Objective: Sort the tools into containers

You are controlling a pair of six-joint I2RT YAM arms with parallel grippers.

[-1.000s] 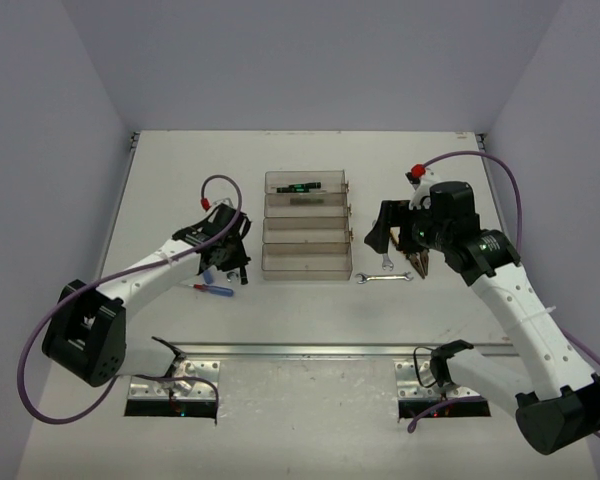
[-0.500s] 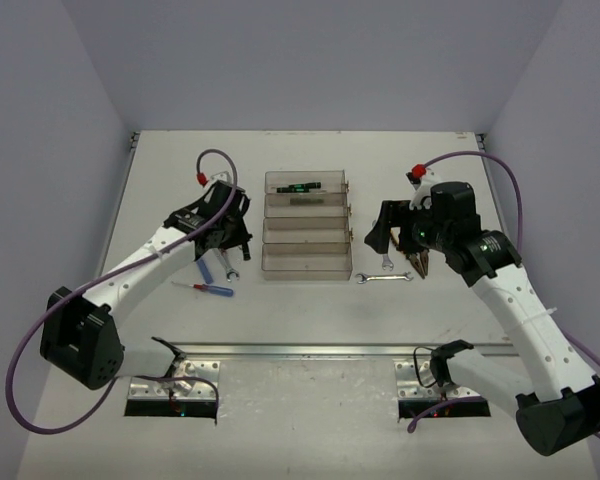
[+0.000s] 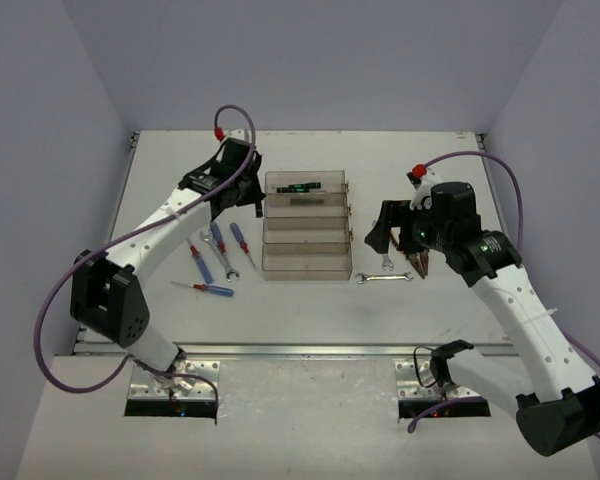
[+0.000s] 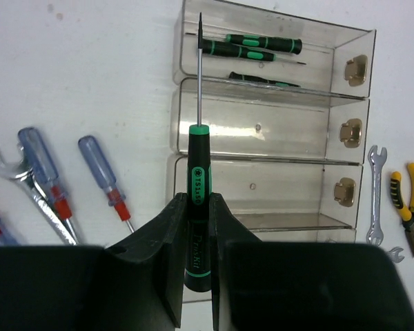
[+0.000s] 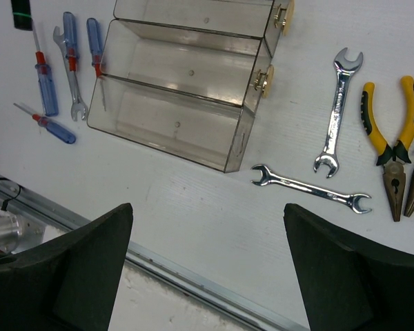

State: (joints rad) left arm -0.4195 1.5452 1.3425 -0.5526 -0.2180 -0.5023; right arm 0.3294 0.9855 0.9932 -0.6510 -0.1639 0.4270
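My left gripper [image 3: 248, 196] is shut on a black screwdriver with green marks [image 4: 196, 181], held above the left end of the row of four clear trays [image 3: 307, 262], shaft pointing at the far tray. That far tray [image 4: 334, 38] holds more black-and-green screwdrivers [image 4: 259, 47]. The other trays look empty. Blue-and-red screwdrivers [image 3: 200, 262] and a wrench [image 3: 223, 250] lie left of the trays. My right gripper [image 3: 385, 240] is open and empty, above two silver wrenches [image 5: 310, 187] and yellow-handled pliers [image 5: 393, 145] to the right of the trays.
A metal rail [image 5: 193, 283] runs along the table's near edge under my right gripper. Another blue-and-red screwdriver [image 3: 210, 289] lies near the front left. Purple walls close in the table on three sides.
My left arm has swung away from the near-left corner of the trays to the far tray's left end, carrying the black screwdriver. The right arm has not moved.
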